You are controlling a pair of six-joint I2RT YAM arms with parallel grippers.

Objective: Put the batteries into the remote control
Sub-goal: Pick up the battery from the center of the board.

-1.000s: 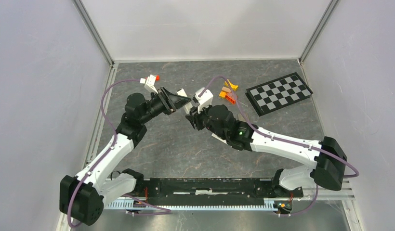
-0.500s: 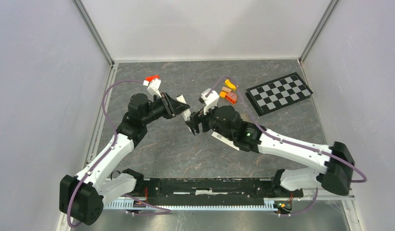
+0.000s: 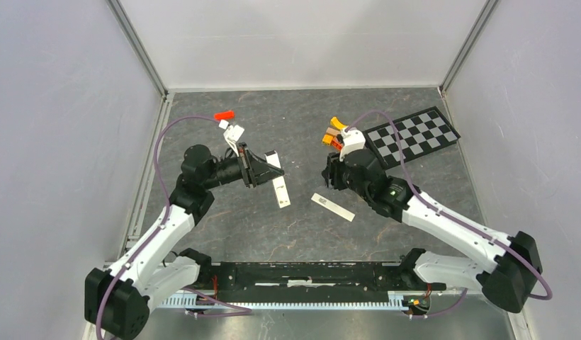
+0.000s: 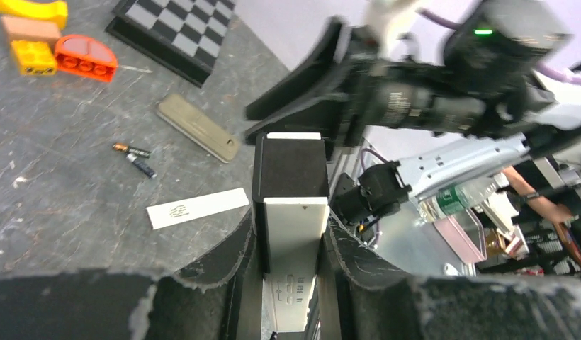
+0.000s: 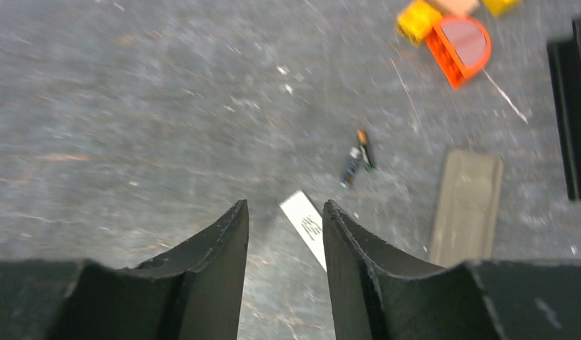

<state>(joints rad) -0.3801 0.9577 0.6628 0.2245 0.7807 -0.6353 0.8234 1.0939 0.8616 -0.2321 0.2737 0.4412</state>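
Ahead of the parted right hand (image 5: 285, 207), the batteries (image 5: 358, 159); left hand (image 4: 289, 221) clamped on a white bar (image 4: 293, 251).

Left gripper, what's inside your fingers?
A white bar with a black end is pinched in the left gripper, between its two black fingers. The fingers cover the bar's sides, and its underside can't be seen from here.
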